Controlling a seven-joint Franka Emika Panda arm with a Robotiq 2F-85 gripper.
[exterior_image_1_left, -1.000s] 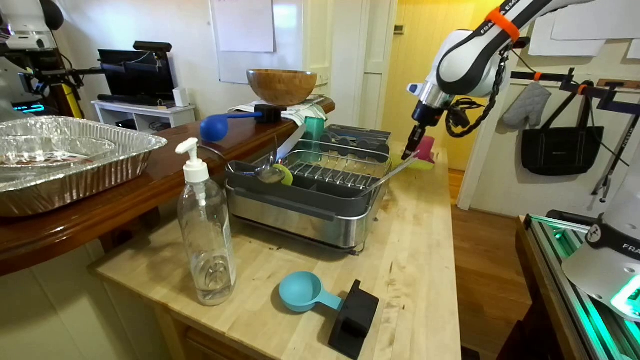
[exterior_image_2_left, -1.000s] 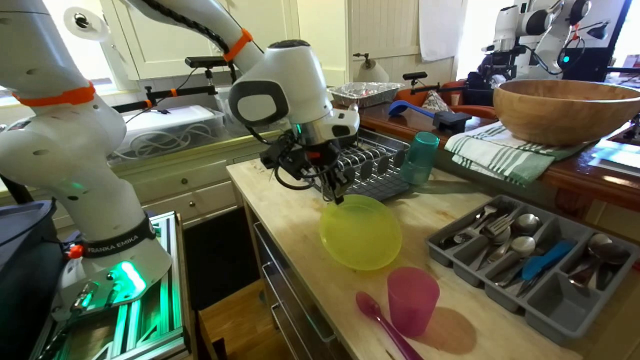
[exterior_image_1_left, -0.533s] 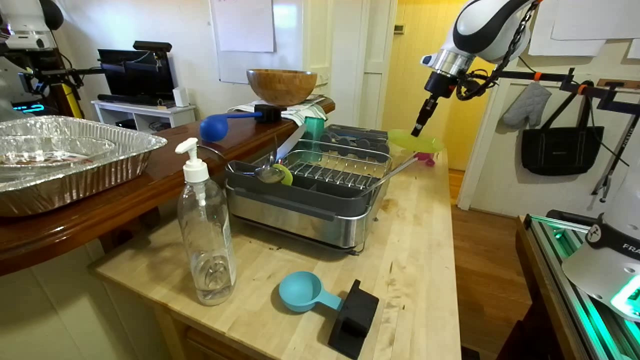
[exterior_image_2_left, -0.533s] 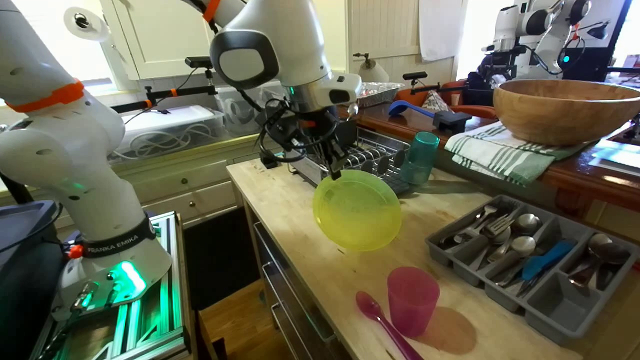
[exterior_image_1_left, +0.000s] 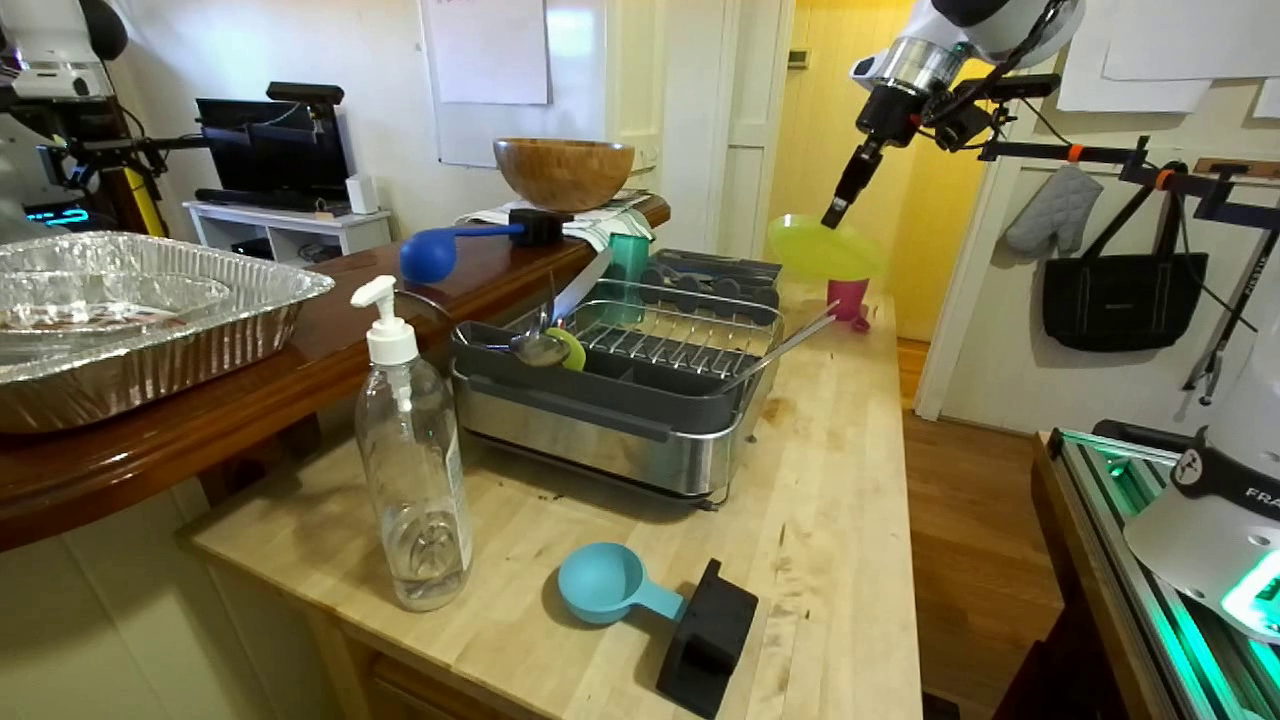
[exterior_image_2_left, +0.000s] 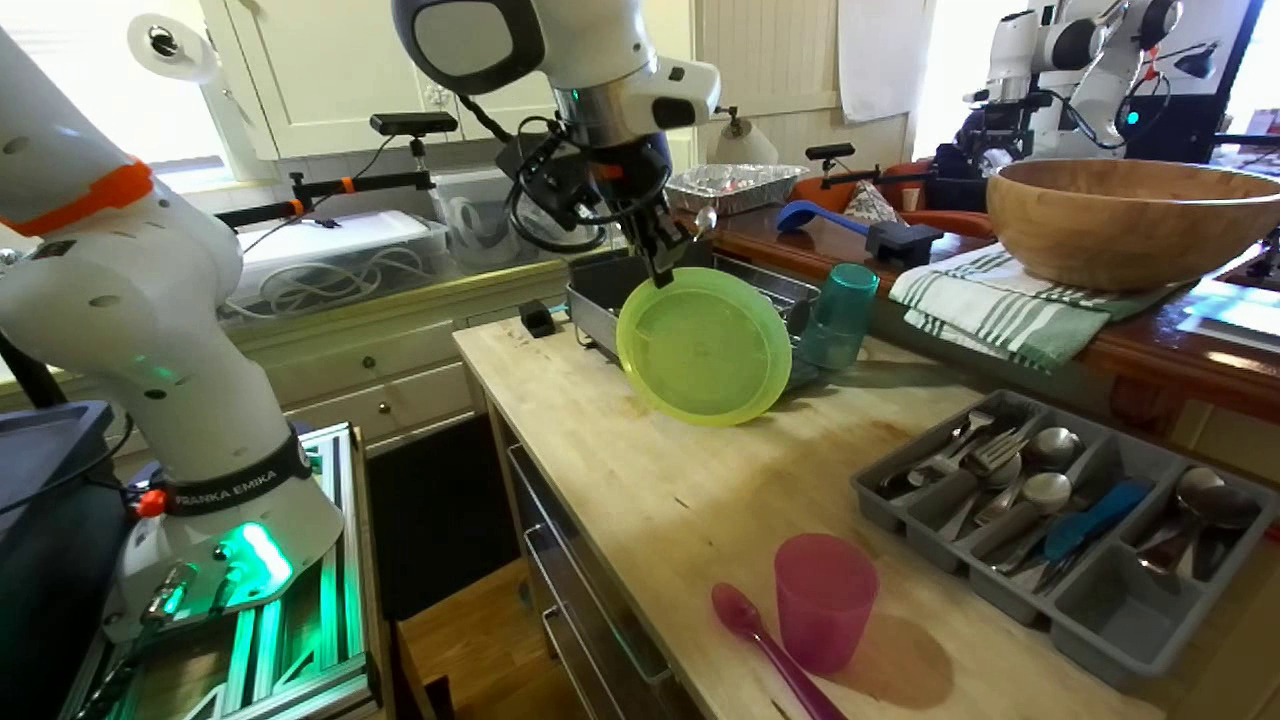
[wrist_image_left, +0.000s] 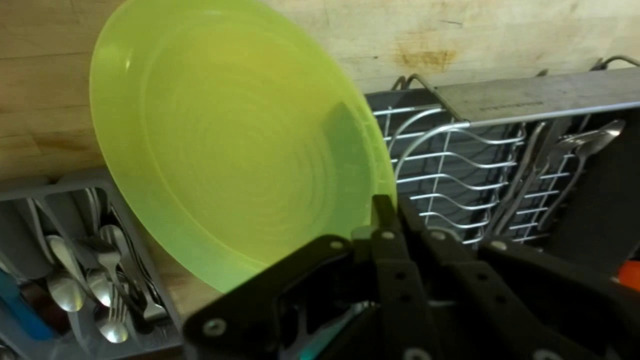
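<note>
End effector stands nearly closed, pinching the rim of the lime-green plate, which hangs tilted below it, above the tabletop; the dish rack lies lower, nearby. Such a rim hold probably calls for firm pressure, lest the plate twist.

One plate, two tumblers, one wooden bowl, one dish rack, one cutlery tray.

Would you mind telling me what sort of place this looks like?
It seems to be a kitchen, perhaps a domestic one: a dish rack and a cutlery tray are in view, and an oven mitt hangs in the background.
</note>
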